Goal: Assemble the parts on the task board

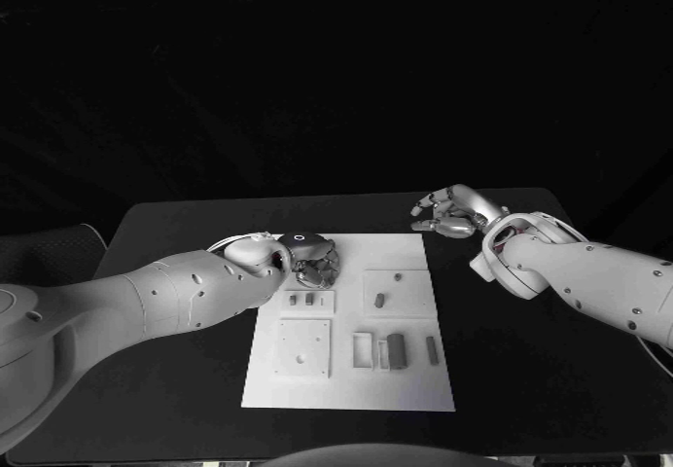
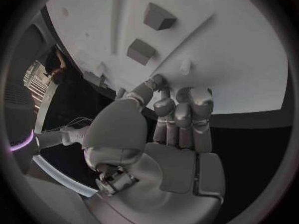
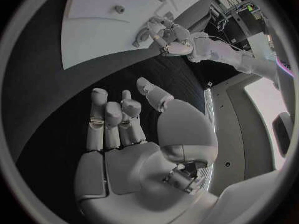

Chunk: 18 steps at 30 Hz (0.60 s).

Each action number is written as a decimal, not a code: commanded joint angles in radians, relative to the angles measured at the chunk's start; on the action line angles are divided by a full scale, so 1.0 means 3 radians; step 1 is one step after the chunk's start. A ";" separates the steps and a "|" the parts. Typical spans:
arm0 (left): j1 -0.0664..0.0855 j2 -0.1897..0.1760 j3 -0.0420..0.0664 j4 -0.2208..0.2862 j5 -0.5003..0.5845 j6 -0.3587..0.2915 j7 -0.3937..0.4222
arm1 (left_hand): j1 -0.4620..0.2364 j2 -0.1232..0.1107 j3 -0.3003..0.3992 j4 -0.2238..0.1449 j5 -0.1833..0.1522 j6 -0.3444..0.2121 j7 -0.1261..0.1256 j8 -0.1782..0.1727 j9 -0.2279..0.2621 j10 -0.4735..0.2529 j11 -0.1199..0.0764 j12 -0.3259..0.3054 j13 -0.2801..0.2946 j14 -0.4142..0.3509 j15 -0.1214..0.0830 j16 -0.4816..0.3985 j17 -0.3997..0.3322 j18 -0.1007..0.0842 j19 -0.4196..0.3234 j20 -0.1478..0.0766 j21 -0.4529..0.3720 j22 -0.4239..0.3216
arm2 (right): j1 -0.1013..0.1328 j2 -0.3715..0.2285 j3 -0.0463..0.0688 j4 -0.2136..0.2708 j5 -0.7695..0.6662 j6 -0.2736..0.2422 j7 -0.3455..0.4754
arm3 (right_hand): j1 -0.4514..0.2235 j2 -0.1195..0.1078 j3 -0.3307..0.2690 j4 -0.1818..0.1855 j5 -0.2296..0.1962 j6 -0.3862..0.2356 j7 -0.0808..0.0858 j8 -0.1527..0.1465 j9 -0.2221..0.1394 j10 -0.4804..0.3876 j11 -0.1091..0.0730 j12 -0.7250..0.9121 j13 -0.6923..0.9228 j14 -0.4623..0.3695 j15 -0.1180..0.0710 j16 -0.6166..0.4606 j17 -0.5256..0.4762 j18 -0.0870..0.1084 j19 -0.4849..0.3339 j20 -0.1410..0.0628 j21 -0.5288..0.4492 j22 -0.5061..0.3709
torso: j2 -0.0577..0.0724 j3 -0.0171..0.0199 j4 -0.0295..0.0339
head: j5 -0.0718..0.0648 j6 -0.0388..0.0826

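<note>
At the task board's (image 1: pixel 351 389) far left corner, your left hand (image 1: pixel 314 263) hangs just beyond two small parts (image 1: pixel 301 300). You cannot tell whether it holds anything. Your right hand (image 1: pixel 451 214), fingers apart, is off the board's far right corner, holding nothing.

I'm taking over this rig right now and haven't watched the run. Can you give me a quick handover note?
Left hand: over the task board's far left area, fingertips on or just above it; whether it holds a part is unclear.
Right hand: open, off the board, above the black table past its far right corner.
Small grey parts lie and stand across the board.
Done: cannot judge. Left: assembly appears largely still to do.
</note>
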 commanded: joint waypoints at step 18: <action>-0.0004 0.0015 0.0000 -0.0001 -0.0004 -0.0020 0.0018 | 0.0004 0.0092 0.0181 0.0013 -0.0086 0.0167 0.0080 0.0070 -0.0003 -0.0027 0.0050 0.0021 0.0035 0.0042 0.0011 -0.0020 0.0042 0.0453 -0.0021 0.0053 0.0060 0.0068 | 0.0000 0.0003 0.0002 0.0003 -0.0016 0.0010 0.0018 | -0.0031 -0.0007 -0.0001 0.0024 0.0021 -0.0007 0.0021 -0.0015 -0.0002 -0.0006 0.0021 0.0009 0.0004 0.0020 0.0004 -0.0001 -0.0005 0.0046 0.0027 0.0000 -0.0007 0.0053 | 0.0001 -0.0001 0.0001 | -0.0005 -0.0006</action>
